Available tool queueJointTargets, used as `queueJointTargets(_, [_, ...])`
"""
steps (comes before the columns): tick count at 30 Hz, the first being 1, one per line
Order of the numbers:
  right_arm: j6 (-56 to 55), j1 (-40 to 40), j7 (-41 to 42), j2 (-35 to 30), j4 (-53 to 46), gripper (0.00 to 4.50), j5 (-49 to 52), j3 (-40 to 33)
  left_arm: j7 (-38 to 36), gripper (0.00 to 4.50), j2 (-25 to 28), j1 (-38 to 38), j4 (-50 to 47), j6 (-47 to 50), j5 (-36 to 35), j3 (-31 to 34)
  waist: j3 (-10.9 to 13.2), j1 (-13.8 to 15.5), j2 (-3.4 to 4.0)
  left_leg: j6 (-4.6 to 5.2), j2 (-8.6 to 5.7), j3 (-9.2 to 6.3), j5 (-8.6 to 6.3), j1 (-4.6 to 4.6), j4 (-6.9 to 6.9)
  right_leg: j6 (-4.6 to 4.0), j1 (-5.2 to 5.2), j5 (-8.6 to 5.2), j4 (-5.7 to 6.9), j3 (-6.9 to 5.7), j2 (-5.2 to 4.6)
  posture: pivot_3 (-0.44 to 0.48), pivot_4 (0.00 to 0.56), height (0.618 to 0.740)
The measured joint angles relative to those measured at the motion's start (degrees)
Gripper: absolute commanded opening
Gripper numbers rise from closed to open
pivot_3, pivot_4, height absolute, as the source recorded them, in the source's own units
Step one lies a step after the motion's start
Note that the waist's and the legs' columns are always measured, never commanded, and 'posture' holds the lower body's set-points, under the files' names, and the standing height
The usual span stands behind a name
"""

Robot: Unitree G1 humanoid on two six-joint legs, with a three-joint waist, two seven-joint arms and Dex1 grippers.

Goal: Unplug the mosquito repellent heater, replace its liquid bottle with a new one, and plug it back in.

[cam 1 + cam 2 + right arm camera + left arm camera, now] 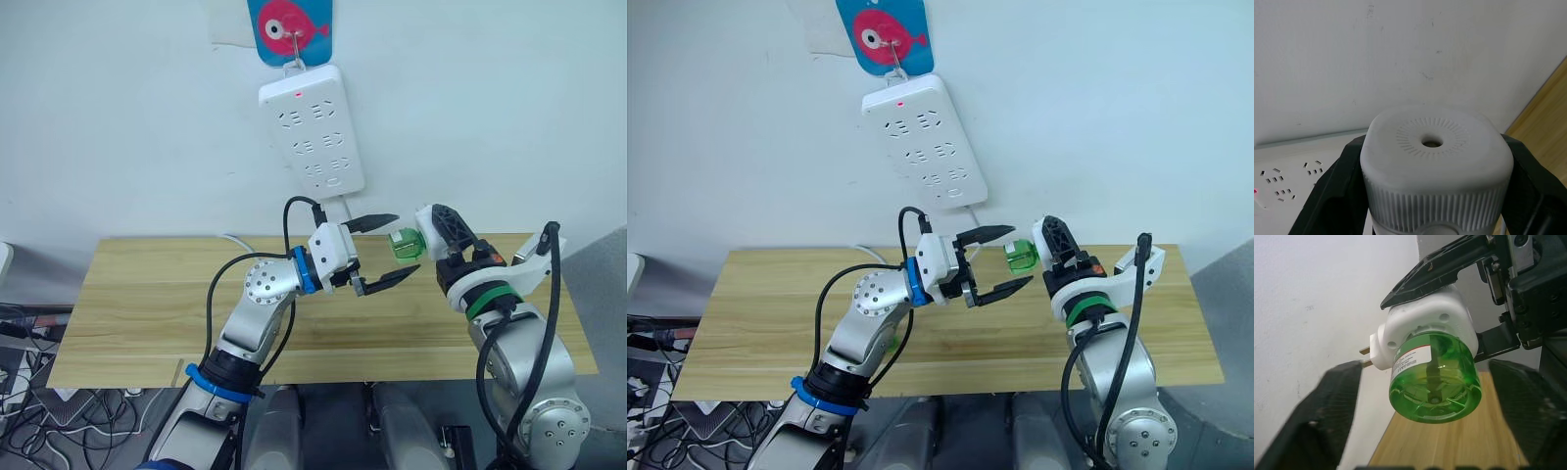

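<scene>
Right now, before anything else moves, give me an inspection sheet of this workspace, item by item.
Surface: wooden table, mostly bare top.
Job's things: mosquito repellent heater is unplugged and held in the air, its green liquid bottle attached, prongs free.
Clutter: a small green item on the table, partly hidden behind the left arm.
Grippers: right tool is shut on the heater; left tool is open, one finger on either side of the bottle, not touching it.
Cables: black cables loop along both arms; a white cord runs behind the table; tangled wires on the floor at the left.
Surroundings: white power strip hangs on the wall with a red light on, under a blue fish hook.
</scene>
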Motion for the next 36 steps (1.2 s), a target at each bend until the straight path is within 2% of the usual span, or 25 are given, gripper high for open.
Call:
queueJointTargets(5, [-0.14,-0.06,0.0,-0.35,0.0,2.96,0.41,0.05,0.06,4.35,-0.2,-0.08,0.2,0.01,0.16,0.0,0.0,-0.01,0.0,0.02,-0.01,0.0,-0.01,0.0,0.0,0.0,0.0,0.0,0.0,-0.01,0.0,0.107,0.299,0.74])
queueJointTargets(8, [-0.17,-0.19,0.0,-0.42,0.0,2.96,0.45,0.09,-0.07,3.76,-0.25,-0.15,1.43,-0.04,0.39,-0.02,0.0,-0.01,0.0,0.05,-0.01,0.0,-0.02,0.01,0.0,-0.01,0.01,0.0,0.01,-0.01,0.01,0.107,0.299,0.74])
queueJointTargets(13, [-0.25,-0.3,0.03,-0.57,0.0,2.96,0.46,0.09,-0.67,2.2,-0.33,-0.15,1.62,-0.08,0.46,-0.36,0.0,-0.03,0.0,0.08,0.0,0.0,-0.03,0.01,0.01,-0.01,0.01,0.01,0.01,0.0,0.0,0.105,0.301,0.74])
queueJointTargets(24, [-0.27,-0.29,0.06,-0.82,0.0,2.96,0.45,0.55,-0.72,2.2,-0.34,-0.23,1.62,-0.1,0.71,-0.36,0.0,-0.03,0.0,0.08,0.0,0.0,-0.03,0.02,0.02,-0.01,0.01,0.01,0.02,-0.01,0.0,0.11,0.296,0.74])
queueJointTargets(31, [-0.31,-0.22,0.08,-0.89,0.0,2.96,0.47,0.66,0.04,4.47,-1.01,-0.32,1.61,-0.14,0.69,-0.11,0.0,-0.02,0.0,0.08,0.0,0.0,-0.03,0.01,0.03,-0.02,0.02,0.01,0.03,-0.01,0.0,0.111,0.294,0.74])
queueJointTargets(36, [-0.33,-0.21,0.08,-1.1,0.0,2.96,0.47,0.6,0.22,4.49,-1.26,-0.49,1.61,-0.14,0.69,-0.11,0.0,-0.02,0.0,0.09,0.0,0.0,-0.03,0.02,0.04,-0.02,0.02,0.02,0.04,-0.01,0.0,0.11,0.295,0.74])
